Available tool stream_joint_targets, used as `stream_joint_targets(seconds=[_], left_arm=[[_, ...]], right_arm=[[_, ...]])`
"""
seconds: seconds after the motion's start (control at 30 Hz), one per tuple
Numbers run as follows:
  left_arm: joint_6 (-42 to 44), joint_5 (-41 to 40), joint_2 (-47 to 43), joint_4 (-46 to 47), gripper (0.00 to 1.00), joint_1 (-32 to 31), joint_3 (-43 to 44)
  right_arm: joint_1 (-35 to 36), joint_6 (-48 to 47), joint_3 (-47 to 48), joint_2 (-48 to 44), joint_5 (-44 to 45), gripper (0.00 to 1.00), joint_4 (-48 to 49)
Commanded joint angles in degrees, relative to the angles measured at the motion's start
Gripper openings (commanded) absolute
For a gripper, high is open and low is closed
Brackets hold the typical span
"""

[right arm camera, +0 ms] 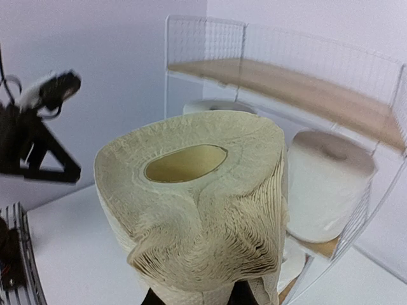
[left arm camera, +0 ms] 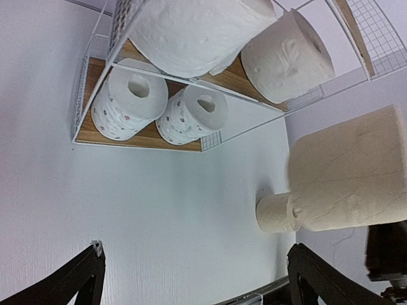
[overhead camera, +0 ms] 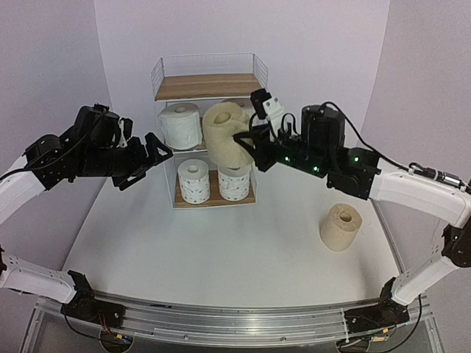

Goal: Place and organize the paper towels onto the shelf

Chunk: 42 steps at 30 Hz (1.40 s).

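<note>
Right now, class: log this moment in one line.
right hand: shut on tan roll, near shelf | left hand: open | other tan roll: on table

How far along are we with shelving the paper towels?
Done: two dotted white paper rolls sit on the bottom board of the wire-framed wooden shelf, two plain white rolls on the middle one. In hand: the right gripper holds a squashed tan roll in front of the shelf. Remaining: the second tan roll stands on the white table; the left gripper is open and empty. The top board is bare.
</note>
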Motion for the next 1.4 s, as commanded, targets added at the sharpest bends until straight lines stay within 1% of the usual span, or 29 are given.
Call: stream_joint_targets(seconds=[0.0, 0.27, 0.53, 0.7, 0.87, 0.97, 1.07, 1.2, 1.27, 1.37], left_arm=[[-0.93, -5.92, 1.05, -1.40, 1.00, 0.03, -2.33], [-1.27, -5.92, 1.32, -0.13, 1.00, 0.05, -5.63], [-1.66, -3.88, 1.23, 1.72, 1.00, 0.06, -9.37], [-1.86, -2.63, 0.68, 3.10, 0.99, 0.05, -11.31], [-2.25, -2.20, -0.01, 3.67, 0.99, 0.02, -12.79], [-2.34, -2.16, -0.19, 3.78, 1.00, 0.06, -13.45], [-2.62, -2.18, -0.45, 3.96, 1.00, 0.06, -14.04], [-2.96, -2.28, -0.95, 4.45, 1.00, 0.05, -14.89], [-3.11, -2.39, -1.32, 4.71, 1.00, 0.05, -15.38], [-3.20, -2.50, -1.58, 5.10, 1.00, 0.04, -15.91]], right_arm=[[0.03, -1.84, 12.92, 2.95, 8.73, 0.00, 0.36], [-1.40, -4.41, 29.28, 13.10, 12.78, 0.00, -1.42], [-3.66, -5.34, 42.21, 22.61, 16.87, 0.00, -1.69], [-3.92, -6.75, 47.50, 26.30, 20.51, 0.00, -1.69], [-4.65, -7.24, 50.93, 28.85, 22.03, 0.01, -1.59], [-4.92, -6.62, 52.43, 29.39, 20.76, 0.00, -1.52], [-4.90, -4.02, 51.64, 27.48, 16.84, 0.00, -1.50], [-4.88, -1.38, 47.40, 22.60, 12.40, 0.00, -0.99], [-4.89, -0.63, 45.31, 20.63, 11.35, 0.00, -0.38], [-4.92, -0.60, 40.56, 17.82, 11.25, 0.00, 3.20]])
